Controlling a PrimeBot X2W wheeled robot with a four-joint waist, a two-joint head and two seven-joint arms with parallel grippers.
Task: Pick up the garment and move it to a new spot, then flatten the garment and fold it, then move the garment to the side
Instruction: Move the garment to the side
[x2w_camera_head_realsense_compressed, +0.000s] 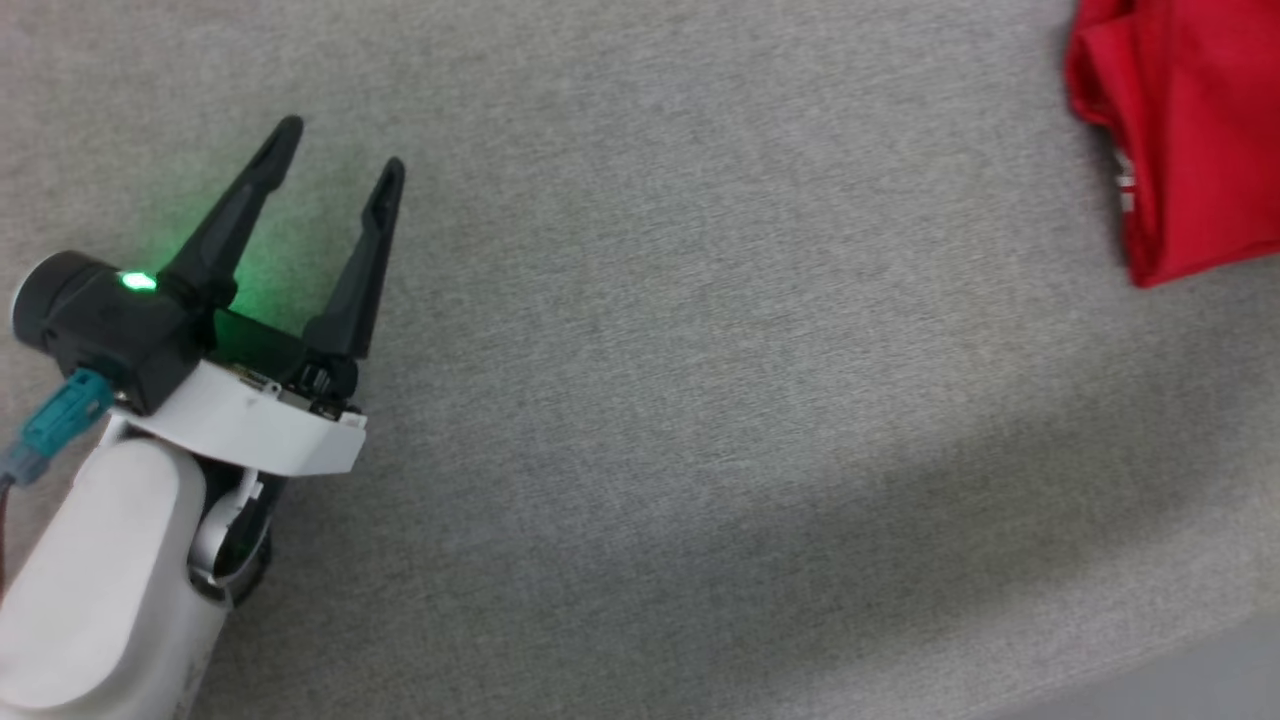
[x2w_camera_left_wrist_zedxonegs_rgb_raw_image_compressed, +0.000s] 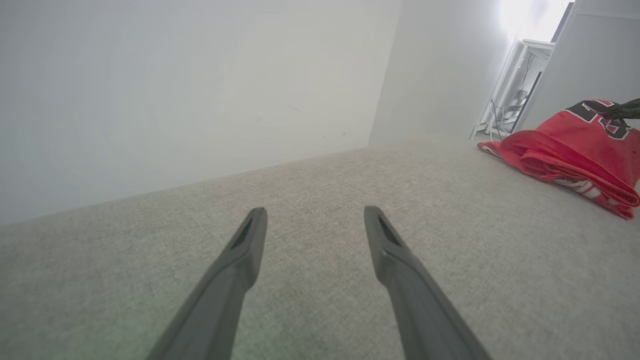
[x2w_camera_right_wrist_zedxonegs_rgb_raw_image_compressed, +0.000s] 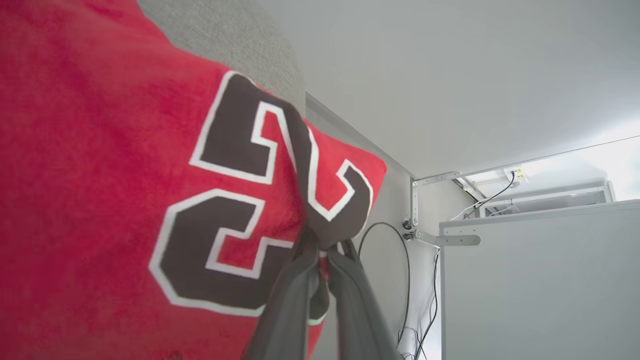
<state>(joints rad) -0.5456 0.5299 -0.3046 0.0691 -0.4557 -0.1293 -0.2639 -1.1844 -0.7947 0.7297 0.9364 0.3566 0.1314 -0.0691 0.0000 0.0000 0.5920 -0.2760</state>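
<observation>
The right gripper (x2w_camera_right_wrist_zedxonegs_rgb_raw_image_compressed: 327, 245), clamped tight on the shirt (x2w_camera_right_wrist_zedxonegs_rgb_raw_image_compressed: 100, 175) at the far right of the grey surface (x2w_camera_head_realsense_compressed: 700, 400), tents it up for carrying, while the left gripper (x2w_camera_head_realsense_compressed: 345, 150) waits wide open and empty.

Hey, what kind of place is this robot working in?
Likely an indoor robot test room rather than a home: a wide grey fabric-covered work surface under the garment, bare white walls, and a white panel on exposed metal brackets.
</observation>
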